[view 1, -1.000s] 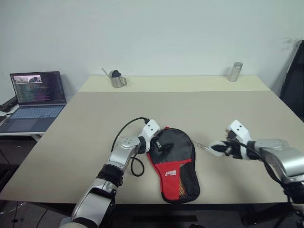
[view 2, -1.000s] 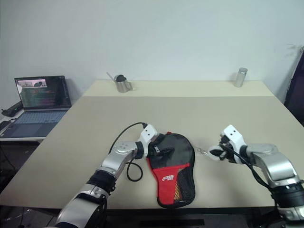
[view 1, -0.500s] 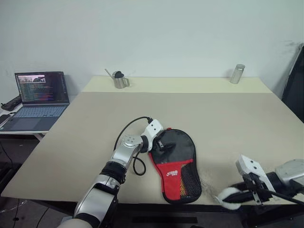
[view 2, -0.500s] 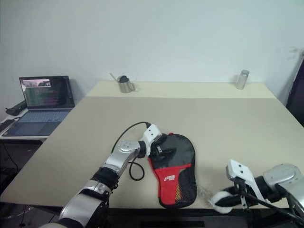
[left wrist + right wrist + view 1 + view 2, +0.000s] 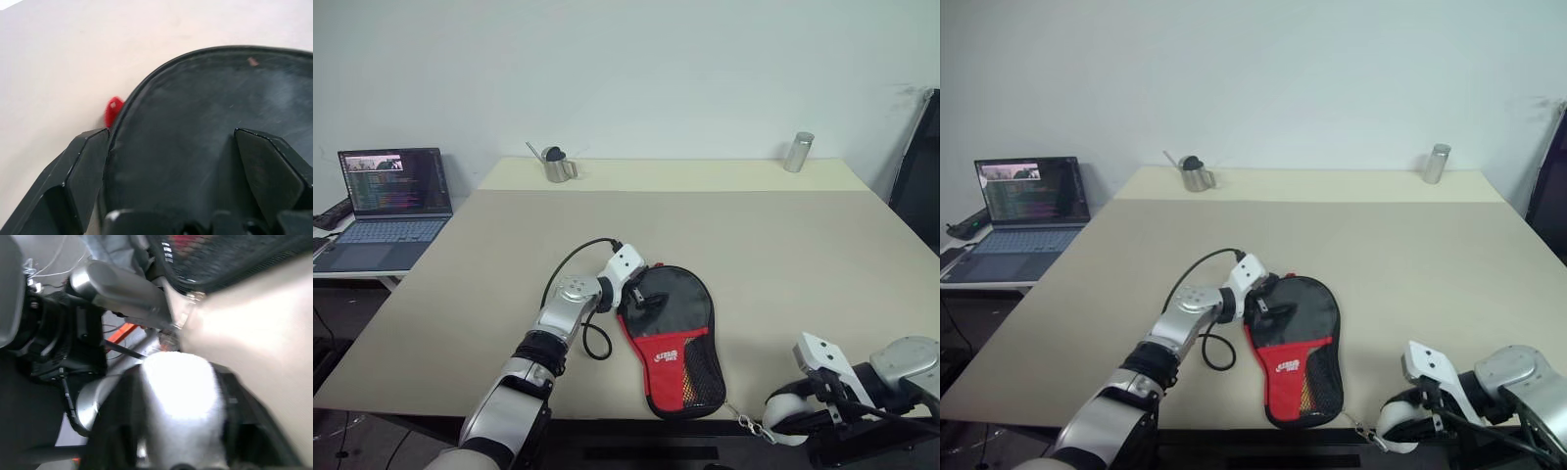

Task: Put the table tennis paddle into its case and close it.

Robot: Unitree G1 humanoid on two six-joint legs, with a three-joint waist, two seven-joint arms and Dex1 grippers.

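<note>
Left gripper (image 5: 641, 294) jaws straddle the closed case (image 5: 674, 338) edge.

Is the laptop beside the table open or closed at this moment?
Open. The laptop stands with its lid raised, and its lit screen shows lines of text and a small picture, with the keyboard in view below it.

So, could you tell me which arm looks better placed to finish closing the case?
Probably the right: its gripper sits at the table's near edge beside the zipper chain trailing from the case. The left gripper braces the case's round end.
</note>
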